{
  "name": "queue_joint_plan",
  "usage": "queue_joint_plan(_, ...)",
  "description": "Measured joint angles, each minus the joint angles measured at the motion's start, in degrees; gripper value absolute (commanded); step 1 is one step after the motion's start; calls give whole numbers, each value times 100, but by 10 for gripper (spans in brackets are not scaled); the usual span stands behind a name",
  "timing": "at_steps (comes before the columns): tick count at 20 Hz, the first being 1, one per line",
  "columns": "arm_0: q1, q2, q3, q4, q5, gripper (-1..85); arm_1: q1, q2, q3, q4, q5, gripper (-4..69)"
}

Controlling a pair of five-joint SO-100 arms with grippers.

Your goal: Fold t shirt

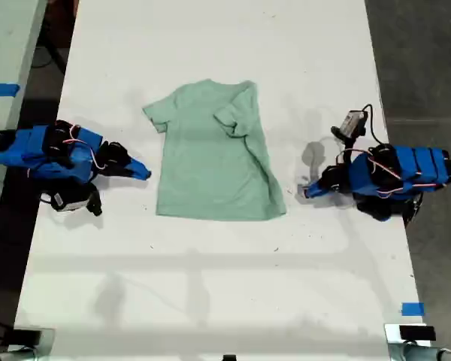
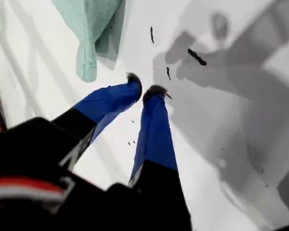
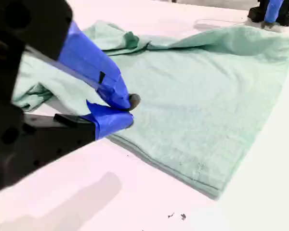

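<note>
Spanning the whole scene is the white table [image 1: 210, 286], and on its middle lies the t shirt [image 1: 210, 162], pale mint green, spread nearly flat with its collar end far and its hem near. In the exterior view its right sleeve [image 1: 237, 116] is already turned in over the chest, while the left sleeve [image 1: 156, 116] lies out flat. I judge the cloth light, soft and limp. It should crease wherever it is bent, sag from any single pinch and drag across the smooth top rather than slide as a sheet, so it wants lifting at two points along one edge. The hem corner [image 1: 278, 209] at the exterior view's right looks the easiest hold, since its edge shows slightly raised in the first wrist view. The long left edge lies flatter and would need a jaw slid under it. My first gripper [image 1: 307, 192] rests at the exterior view's right, just beside that corner but apart from it, its jaws drawn almost together on nothing. My second gripper [image 1: 144, 173] sits at the exterior view's left, near the shirt's left edge, its jaws pressed together with no cloth visibly between them.
</note>
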Motion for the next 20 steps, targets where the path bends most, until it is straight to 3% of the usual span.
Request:
queue_joint_plan(3, 229, -53, -290, 9, -149, 12, 114, 9, 44, -18, -149, 30)
queue_joint_plan(6, 211, -1301, -1433, 510, -413, 114, 229, 9, 44, -18, -167, 32)
queue_joint_plan(8, 176, -3138, -2909, 1134, -431, 235, 264, 9, 44, -9, -176, 32)
queue_joint_plan(10, -483, -5300, -4772, 2145, -378, 283, 264, 18, 44, 0, -202, 35)
queue_joint_plan(11, -940, -6354, -5783, 2742, -114, 290, 264, 18, 44, 0, -202, 36)
queue_joint_plan(13, -1837, -8095, -7321, 3199, 914, 311, 264, 18, 44, 0, -202, 38)
queue_joint_plan(17, -3437, -10617, -9299, 3261, 2575, 317, 88, 18, 44, 0, -211, 38)
queue_joint_plan(20, -4061, -11496, -10099, 3296, 3085, 315, -62, 26, 44, 0, -202, 42)
